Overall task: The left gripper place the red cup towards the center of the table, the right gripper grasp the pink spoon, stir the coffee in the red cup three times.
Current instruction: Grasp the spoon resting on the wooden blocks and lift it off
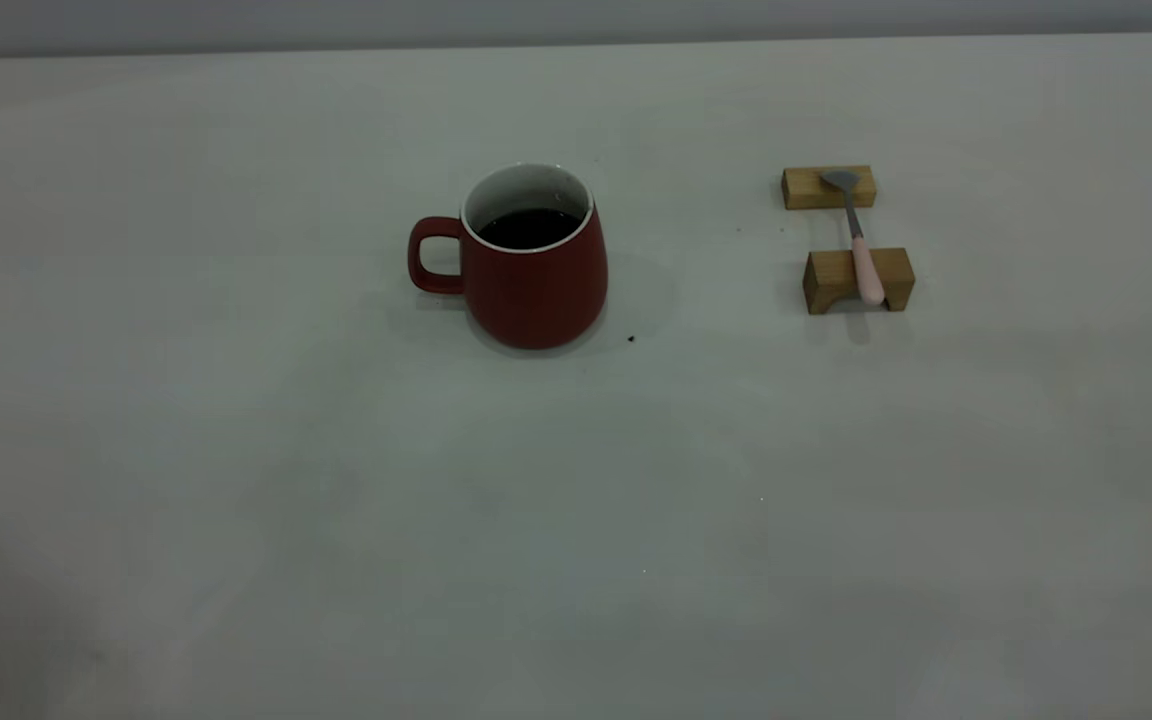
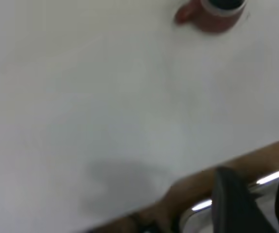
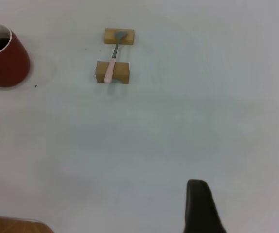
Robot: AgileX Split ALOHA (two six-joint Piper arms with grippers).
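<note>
Coffee [image 1: 529, 227] fills the red cup [image 1: 534, 270] at mid-desk [image 1: 336, 520], handle toward 9 o'clock. Toward 3 o'clock, the pink spoon [image 1: 862, 255] bridges two wooden blocks [image 1: 857, 280]. Neither gripper's state can be told.

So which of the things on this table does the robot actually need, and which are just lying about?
Needed:
- dark red ceramic mug
- dark coffee inside it
- pink-handled metal spoon

Lying about:
- two tan wooden blocks holding the spoon up
- tiny dark speck beside the mug

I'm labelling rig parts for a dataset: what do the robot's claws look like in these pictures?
Little shows. The exterior view has no arm in it. The left claw appears only as blurred dark grey-black finger shapes with a bright metallic strip beside them. The right claw shows one black, rounded finger tip. No cables or markings are visible.
</note>
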